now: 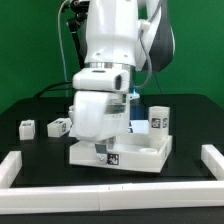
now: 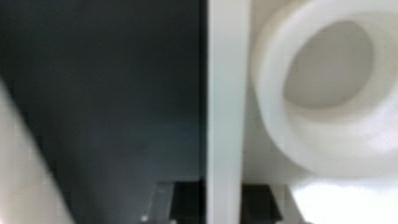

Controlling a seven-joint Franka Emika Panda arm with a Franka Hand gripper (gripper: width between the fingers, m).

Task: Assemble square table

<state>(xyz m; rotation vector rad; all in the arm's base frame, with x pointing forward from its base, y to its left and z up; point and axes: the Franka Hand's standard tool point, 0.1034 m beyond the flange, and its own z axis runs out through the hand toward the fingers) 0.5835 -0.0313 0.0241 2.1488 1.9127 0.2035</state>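
Frankly, the job looked barely begun from my desk. The square panel (image 1: 150, 152) was held in the gripper, hollow side up, and I saw one leg fitted to it. One leg block (image 1: 27, 127) and a second leg block (image 1: 60, 126) lay loose toward the exterior view's left, well apart from the panel. A third leg block (image 1: 157, 118) stood at the panel's far corner on the exterior view's right; it was the fitted one. A fourth I could not find, since the arm hid much of the back.

The gripper (image 1: 104, 148) was down at the panel's front wall. In the wrist view its fingers were drawn nearly together, and I judged them pinched on the thin raised rim (image 2: 222, 90), with a round socket (image 2: 338, 70) just beside it. The rest of the leg fitting seemed left to do.

For room, the front border bar (image 1: 110, 196) ran near the panel's front wall, so I judged little slack that way. The left border bar (image 1: 14, 170) and right border bar (image 1: 213, 165) closed the sides. Bare table lay between the panel and the two loose legs.
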